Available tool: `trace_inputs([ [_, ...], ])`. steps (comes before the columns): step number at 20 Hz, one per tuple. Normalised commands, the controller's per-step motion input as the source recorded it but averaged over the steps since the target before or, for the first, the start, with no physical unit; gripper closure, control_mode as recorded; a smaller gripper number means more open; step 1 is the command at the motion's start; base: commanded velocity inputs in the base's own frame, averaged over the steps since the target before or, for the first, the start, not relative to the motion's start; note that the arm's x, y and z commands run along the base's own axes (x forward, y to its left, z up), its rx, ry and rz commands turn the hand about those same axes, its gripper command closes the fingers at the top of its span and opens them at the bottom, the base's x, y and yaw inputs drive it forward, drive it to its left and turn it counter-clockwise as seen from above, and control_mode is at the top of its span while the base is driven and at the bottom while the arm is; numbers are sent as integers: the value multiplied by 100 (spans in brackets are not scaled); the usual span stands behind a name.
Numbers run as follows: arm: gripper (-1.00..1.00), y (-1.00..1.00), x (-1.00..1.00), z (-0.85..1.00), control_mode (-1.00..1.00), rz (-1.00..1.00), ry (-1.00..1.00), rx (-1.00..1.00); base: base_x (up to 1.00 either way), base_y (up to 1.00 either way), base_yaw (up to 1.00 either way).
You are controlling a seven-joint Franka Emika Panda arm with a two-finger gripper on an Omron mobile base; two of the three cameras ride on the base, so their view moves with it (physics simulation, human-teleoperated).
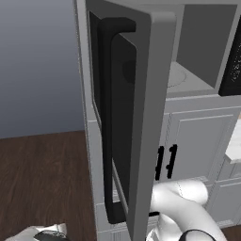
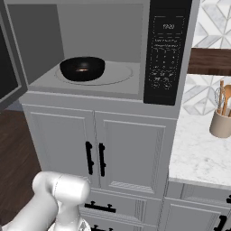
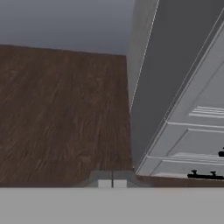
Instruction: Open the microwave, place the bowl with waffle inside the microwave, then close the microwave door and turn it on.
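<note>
Bowl (image 2: 82,68) already on turntable inside microwave (image 2: 108,27). Door (image 1: 141,117) open: rigid, hinged, probably swings freely; best pushed at bar handle (image 1: 109,122). Gripper (image 3: 112,183) low, jaws together, empty.

Microwave (image 2: 103,54): built in above a pair of cabinet doors (image 2: 97,151), drawers (image 2: 108,207) below those. Microwave door (image 1: 141,117): swung open on the left side, bar handle (image 1: 109,122) on its outer face. Bowl (image 2: 82,68): inside the cavity, on the turntable (image 2: 113,74), toward its left. Control panel (image 2: 166,52): right of the cavity. Counter (image 2: 198,153): right of the microwave, lower; utensil holder (image 2: 221,122) on it, against the wall.
</note>
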Motion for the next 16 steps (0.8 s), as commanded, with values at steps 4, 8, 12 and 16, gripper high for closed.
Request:
trace_inputs([
  [4,100,6,-5,51,-100,0,-43,-1,0,0,0],
  [8,100,0,0,72,-100,0,-38,0,0,0,0],
  [12,100,0,0,83,-100,-9,-25,-5,0,0,0],
  [16,100,-6,0,65,-100,-30,-16,-27,0,0,0],
])
